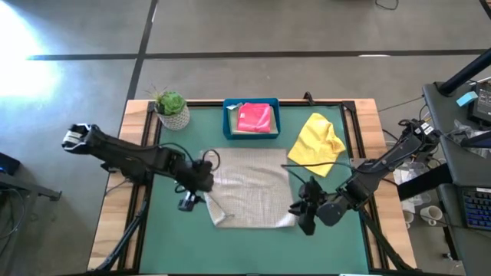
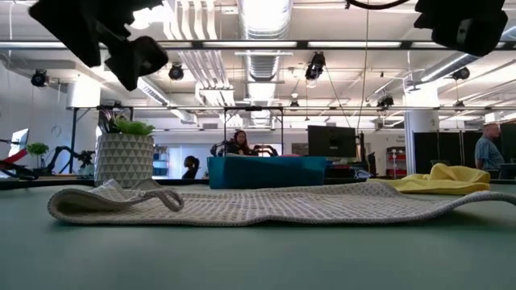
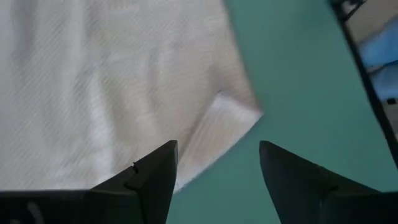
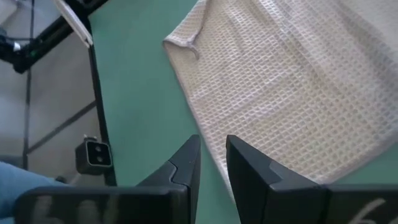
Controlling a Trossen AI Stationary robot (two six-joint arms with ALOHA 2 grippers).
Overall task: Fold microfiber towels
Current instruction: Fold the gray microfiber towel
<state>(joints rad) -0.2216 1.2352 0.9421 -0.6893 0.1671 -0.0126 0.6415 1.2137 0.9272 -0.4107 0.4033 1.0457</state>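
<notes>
The large light grey towel lies spread on the green table, its near left corner turned over on itself. The yellow towel lies crumpled at the far right. The hot pink towel lies in the blue tray. The lime and olive towels do not show plainly. My left gripper is open, hovering above the grey towel's near left corner. My right gripper is open by a narrow gap, hovering over the grey towel's near right edge. In the low view both grippers are well above the table.
A small potted plant stands at the far left corner, next to the blue tray. Bare green table lies along the near edge and left of the grey towel. People and monitors show in the room behind the table.
</notes>
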